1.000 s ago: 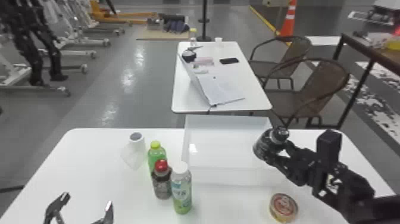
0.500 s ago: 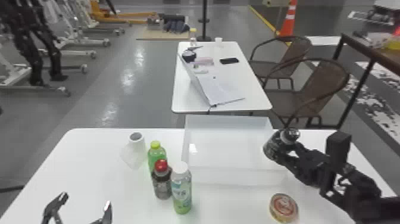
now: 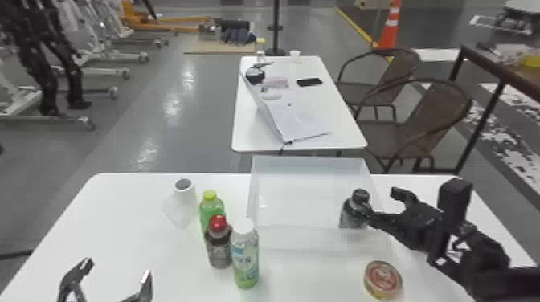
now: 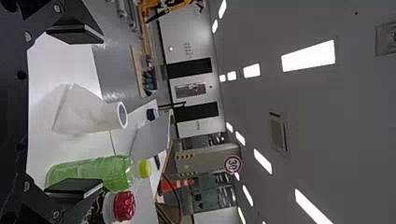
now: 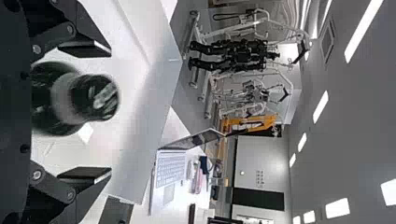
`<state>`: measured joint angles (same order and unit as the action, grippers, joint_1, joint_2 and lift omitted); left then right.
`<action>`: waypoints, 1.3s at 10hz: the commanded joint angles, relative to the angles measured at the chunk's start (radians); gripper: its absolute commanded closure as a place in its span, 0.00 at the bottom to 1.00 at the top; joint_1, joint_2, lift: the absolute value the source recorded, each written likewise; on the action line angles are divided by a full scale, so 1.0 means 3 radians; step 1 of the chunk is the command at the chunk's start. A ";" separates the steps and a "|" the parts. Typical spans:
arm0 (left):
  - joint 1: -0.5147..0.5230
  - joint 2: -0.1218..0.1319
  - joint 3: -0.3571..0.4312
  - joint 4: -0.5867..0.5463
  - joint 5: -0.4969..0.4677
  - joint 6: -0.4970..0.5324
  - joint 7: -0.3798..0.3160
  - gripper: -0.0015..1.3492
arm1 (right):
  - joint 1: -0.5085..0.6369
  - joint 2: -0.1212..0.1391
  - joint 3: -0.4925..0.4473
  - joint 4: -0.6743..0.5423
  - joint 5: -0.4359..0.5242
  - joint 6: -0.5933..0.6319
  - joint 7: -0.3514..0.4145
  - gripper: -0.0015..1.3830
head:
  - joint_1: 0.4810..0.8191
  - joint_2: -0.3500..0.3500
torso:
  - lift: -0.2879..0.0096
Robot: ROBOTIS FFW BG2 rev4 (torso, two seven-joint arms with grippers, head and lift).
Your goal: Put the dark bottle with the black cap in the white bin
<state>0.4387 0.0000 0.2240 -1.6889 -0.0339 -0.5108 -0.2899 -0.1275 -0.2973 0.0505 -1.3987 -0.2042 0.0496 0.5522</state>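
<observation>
The dark bottle with the black cap [image 3: 353,213] is seen inside the white plastic bin [image 3: 301,200], near its right wall, with the right black hand [image 3: 379,203] spread apart; it should be eased back gently, fingers wide, so the cap isn't clipped and nothing is tipped.

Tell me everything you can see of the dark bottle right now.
The bottle is upright inside the bin, by its right side as the head view shows it. It is short and round, dark at the shoulder and greyer lower down, with a glossy black cap and a pale band just beneath. It looks like plastic. The bin's front wall hides its base. The right gripper's open jaws straddle it, with a gap visible on both sides, so it appears not to be gripped.
</observation>
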 commanded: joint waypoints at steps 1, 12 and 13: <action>0.0000 -0.0009 0.0000 0.0000 0.0000 0.0000 0.0000 0.15 | -0.0005 0.0020 0.0000 0.0024 0.0006 -0.0037 0.0000 0.09 | 0.20 0.50 | 0.63; -0.0036 -0.0009 -0.0031 0.0046 0.0011 -0.0210 0.0061 0.15 | 0.1458 0.0239 0.0200 -0.1458 -0.0035 -0.1162 -0.1733 0.10 | 0.20 0.50 | 0.63; -0.0036 -0.0009 -0.0031 0.0051 0.0016 -0.0220 0.0071 0.15 | 0.1591 0.0224 0.0358 -0.1295 -0.0194 -0.1372 -0.1892 0.10 | 0.20 0.50 | 0.63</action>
<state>0.4281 0.0000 0.2149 -1.6749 -0.0301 -0.5747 -0.2685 0.3231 -0.2275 0.1303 -1.8129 -0.2363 -0.3236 -0.0111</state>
